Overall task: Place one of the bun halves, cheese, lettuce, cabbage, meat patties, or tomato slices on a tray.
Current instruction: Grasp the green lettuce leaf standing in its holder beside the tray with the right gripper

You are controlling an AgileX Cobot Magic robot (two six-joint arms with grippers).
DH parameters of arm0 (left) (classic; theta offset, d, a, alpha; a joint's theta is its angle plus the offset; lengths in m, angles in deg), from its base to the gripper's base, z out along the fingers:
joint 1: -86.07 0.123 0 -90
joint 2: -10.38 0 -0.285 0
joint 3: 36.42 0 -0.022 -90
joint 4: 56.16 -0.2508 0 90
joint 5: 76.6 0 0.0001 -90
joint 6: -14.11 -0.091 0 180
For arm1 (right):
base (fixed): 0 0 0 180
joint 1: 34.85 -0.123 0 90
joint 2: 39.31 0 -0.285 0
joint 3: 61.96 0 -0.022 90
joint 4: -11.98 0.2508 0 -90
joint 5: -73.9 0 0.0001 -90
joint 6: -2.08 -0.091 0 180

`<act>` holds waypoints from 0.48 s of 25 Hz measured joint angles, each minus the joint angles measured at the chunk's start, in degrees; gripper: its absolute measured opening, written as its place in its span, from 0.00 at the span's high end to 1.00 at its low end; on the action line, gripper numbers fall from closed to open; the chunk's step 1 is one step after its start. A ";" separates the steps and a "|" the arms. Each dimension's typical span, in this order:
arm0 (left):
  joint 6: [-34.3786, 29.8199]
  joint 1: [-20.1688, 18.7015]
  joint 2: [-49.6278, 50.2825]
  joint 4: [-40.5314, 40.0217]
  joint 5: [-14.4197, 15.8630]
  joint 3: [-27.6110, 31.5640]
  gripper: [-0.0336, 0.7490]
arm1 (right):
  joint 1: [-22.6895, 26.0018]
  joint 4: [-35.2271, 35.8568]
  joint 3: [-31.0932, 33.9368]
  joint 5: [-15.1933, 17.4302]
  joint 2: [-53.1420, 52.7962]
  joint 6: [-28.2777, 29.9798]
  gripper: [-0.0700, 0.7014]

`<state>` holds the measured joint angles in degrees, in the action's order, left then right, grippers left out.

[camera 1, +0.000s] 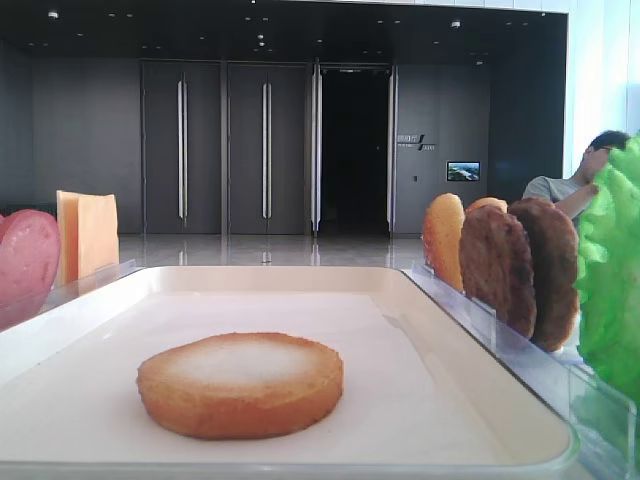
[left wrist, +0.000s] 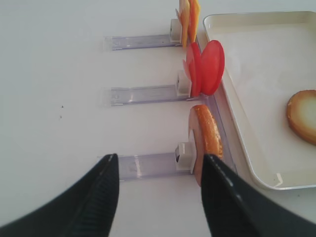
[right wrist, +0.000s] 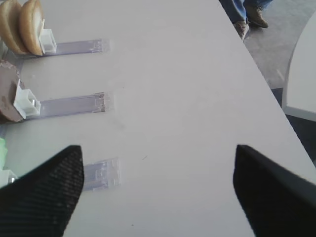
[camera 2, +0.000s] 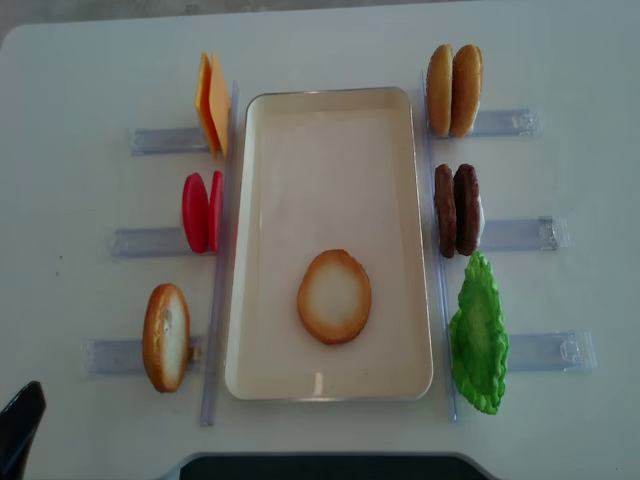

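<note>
White tabletop (camera 2: 330,45) fills the overhead view. Above it, the right gripper (right wrist: 158,190) hovers with jaws spread wide, holding nothing; the left gripper (left wrist: 160,190) is likewise open and empty, just short of an upright bun half (left wrist: 205,140) in its clear holder (left wrist: 148,164). Beyond, one bun half (camera 2: 334,296) lies flat on the cream tray (camera 2: 330,385), pale cut face up.

The right claw (right wrist: 158,190) hangs spread wide over the white bench (right wrist: 177,98), holding nothing. Two bun halves (right wrist: 22,24) stand at eleven o'clock, a meat patty (right wrist: 7,96) at nine.
</note>
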<state>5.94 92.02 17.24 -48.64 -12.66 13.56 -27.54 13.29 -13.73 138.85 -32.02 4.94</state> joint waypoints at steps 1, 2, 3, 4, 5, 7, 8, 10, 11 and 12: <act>0.00 0.00 0.00 0.00 0.00 0.00 0.44 | 0.00 0.00 0.00 0.00 0.00 0.00 0.15; 0.00 0.00 0.00 0.00 0.00 0.00 0.44 | 0.00 0.00 0.00 0.00 0.00 0.00 0.15; 0.00 0.00 0.00 0.00 0.00 0.00 0.44 | 0.00 0.00 0.00 0.00 0.00 0.00 0.15; 0.00 0.00 0.00 0.00 0.00 0.00 0.44 | 0.00 0.00 0.00 0.00 0.00 0.00 0.15; 0.00 0.00 0.00 0.00 0.00 0.00 0.44 | 0.00 0.00 0.00 0.00 0.00 0.00 0.15; 0.00 0.00 0.00 0.00 0.00 0.00 0.44 | 0.00 0.00 0.00 0.00 0.00 0.00 0.15; 0.00 0.00 0.00 0.00 0.00 0.00 0.44 | 0.00 0.00 0.00 0.00 0.00 0.00 0.15; 0.00 0.00 0.00 0.00 0.00 0.00 0.44 | 0.00 0.00 -0.06 0.19 1.25 0.00 0.15; 0.00 0.00 0.00 0.00 0.00 0.00 0.44 | 0.00 0.00 -0.29 0.32 2.62 0.00 0.15; 0.00 0.00 0.00 0.00 0.00 0.00 0.44 | 0.00 0.00 -0.76 0.53 4.70 0.00 0.15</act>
<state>5.94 92.02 17.24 -48.64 -12.66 13.56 -27.54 13.29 -14.48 139.38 -27.32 4.94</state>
